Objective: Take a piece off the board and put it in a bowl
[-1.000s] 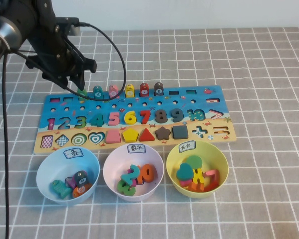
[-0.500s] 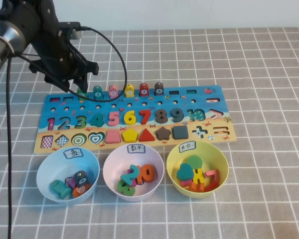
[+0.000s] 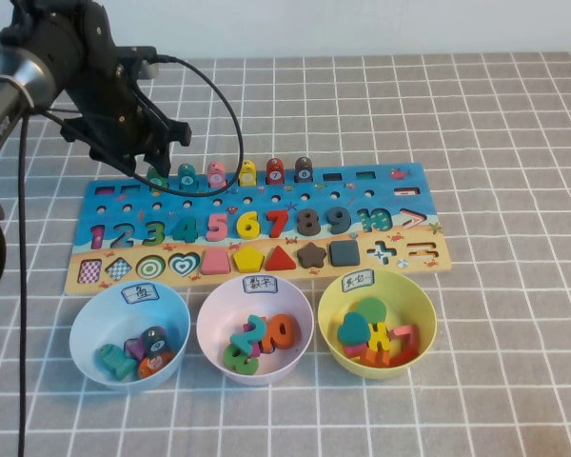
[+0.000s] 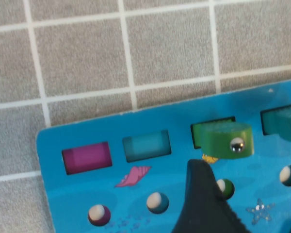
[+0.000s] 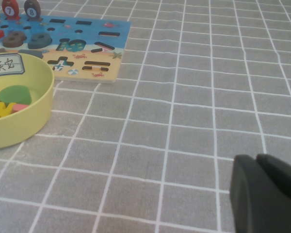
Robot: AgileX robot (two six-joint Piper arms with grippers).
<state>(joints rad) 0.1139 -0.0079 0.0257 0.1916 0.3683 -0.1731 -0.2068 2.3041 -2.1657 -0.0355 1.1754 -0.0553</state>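
You had not yet taken the piece [image 3: 158,177] off the board [image 3: 257,228]: it stood in its slot at the far-left end of the peg row, just beside the teal peg [image 3: 187,175], with pink, yellow, red and dark pegs further along. Your left hand [image 3: 152,164] hung right over it at the board's far-left corner. The left wrist view showed the piece [image 4: 227,138] out beyond one dark fingertip, apparently not clamped; one finger [image 4: 203,204] was plain, the other barely in view at the frame's edge, so the jaws looked parted and held nothing, though I judged that only loosely. Closing on the peg, lifting it and carrying it to the bowl [image 3: 129,335] all remained. That pale blue bowl sat on the tabletop [image 3: 514,362] near the board's near-left edge and already held several pegs.

The piece stood upright, its long axis vertical, its round spot facing the board's near side; its flat body seemed to run along the board's length.

Your right hand [image 5: 266,194] was parked low over bare tabletop, well apart from the board, fingers pressed together and empty
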